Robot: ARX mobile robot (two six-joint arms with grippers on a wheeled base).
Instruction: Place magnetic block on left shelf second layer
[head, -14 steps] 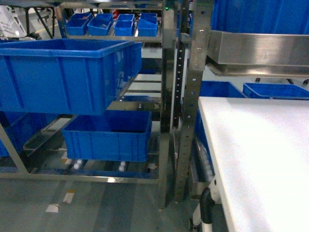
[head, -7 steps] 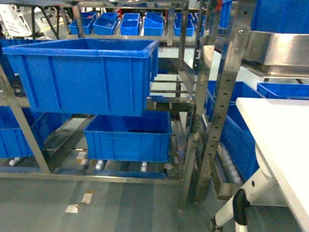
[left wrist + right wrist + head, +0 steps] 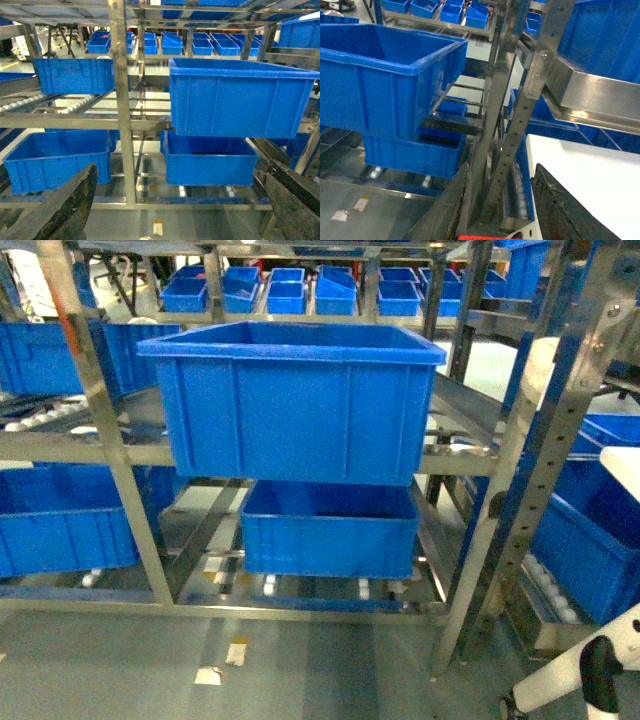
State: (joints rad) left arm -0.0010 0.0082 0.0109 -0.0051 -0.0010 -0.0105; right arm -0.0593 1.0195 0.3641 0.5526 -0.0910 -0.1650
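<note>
Red magnetic block [image 3: 482,237] clamped in right tool [image 3: 495,210]; left tool [image 3: 175,210] apart

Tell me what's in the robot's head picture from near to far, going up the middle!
Grey floor → lower blue tub → big blue tub on the steel rack → row of small blue crates far behind.

Two large blue tubs [image 3: 300,405] [image 3: 328,530] are sitting stacked on the steel racking [image 3: 120,455]; only the edge of one red block [image 3: 487,237] is showing.

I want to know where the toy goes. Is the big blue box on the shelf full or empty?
Cannot tell. The big blue tub shows only bare blue inner walls near its rim; its bottom is hidden in every view.
</note>
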